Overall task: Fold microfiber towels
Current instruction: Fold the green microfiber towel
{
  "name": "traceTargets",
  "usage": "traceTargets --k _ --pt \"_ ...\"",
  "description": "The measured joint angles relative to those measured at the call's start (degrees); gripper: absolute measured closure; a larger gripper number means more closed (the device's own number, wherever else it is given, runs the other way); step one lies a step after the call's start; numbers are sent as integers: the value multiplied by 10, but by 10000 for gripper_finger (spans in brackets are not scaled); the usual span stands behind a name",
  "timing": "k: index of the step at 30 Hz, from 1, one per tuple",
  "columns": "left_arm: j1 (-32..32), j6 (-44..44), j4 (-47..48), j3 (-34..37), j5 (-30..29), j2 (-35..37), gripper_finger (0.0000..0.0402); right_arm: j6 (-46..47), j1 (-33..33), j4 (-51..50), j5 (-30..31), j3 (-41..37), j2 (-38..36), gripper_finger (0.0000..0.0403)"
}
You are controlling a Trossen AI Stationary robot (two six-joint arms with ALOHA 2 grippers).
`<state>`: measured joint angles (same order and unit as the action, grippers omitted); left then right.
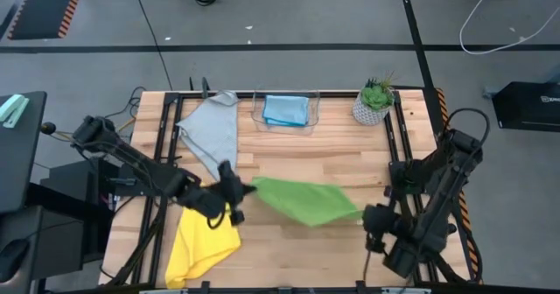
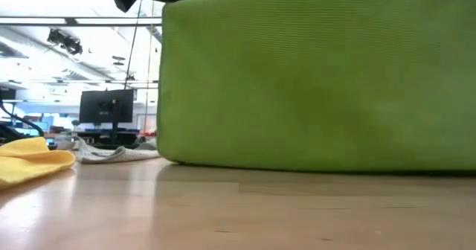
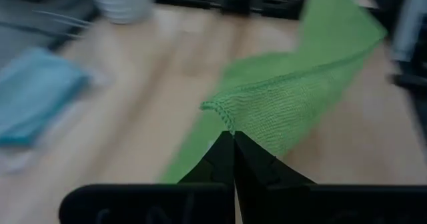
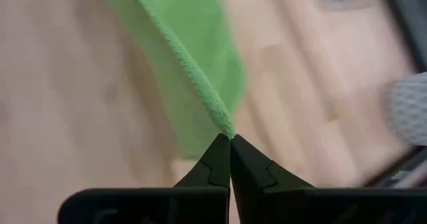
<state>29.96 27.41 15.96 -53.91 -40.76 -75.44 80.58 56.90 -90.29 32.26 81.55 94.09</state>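
So the green towel is up front, filling most of the low view as a hanging sheet whose bottom edge reaches down to the table, stretched between both arms in the middle. Left pincer is clamped tight on one hemmed corner, and the right pincer is pinched down on the opposite corner, fingertips fully together on the cloth edge. It looks super light and floppy, sagging between the two grips, so I'd guess it drapes wherever gravity wants; the corners and stitched hem are the sane places to hold, and the nubby weave should give decent bite rather than slipping. Plain bright green, fine knit texture, thin rolled edge. Just beside the left arm, the yellow towel lies rumpled at the near-left part of the table. Farther back the grey towel is spread loosely on the left, and at the far edge the light blue towel sits folded inside a clear tray, with a small potted plant near the far right corner.
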Motion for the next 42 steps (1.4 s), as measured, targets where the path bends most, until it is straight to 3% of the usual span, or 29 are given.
traceTargets --k 10,21,27,32,42 --pt "-122 -107 88 0 -3 90 398 -127 -175 3 107 -35 -80 395" --pt "-252 -240 88 0 3 132 398 -298 -397 2 221 -78 -223 395" --pt "-339 -314 46 0 57 150 398 -380 -478 27 276 -78 -295 395" --pt "-351 -334 28 -1 118 156 398 -399 -488 36 277 -78 -329 396" --pt "-253 -310 42 0 105 155 398 -326 -387 40 247 -107 -318 396"
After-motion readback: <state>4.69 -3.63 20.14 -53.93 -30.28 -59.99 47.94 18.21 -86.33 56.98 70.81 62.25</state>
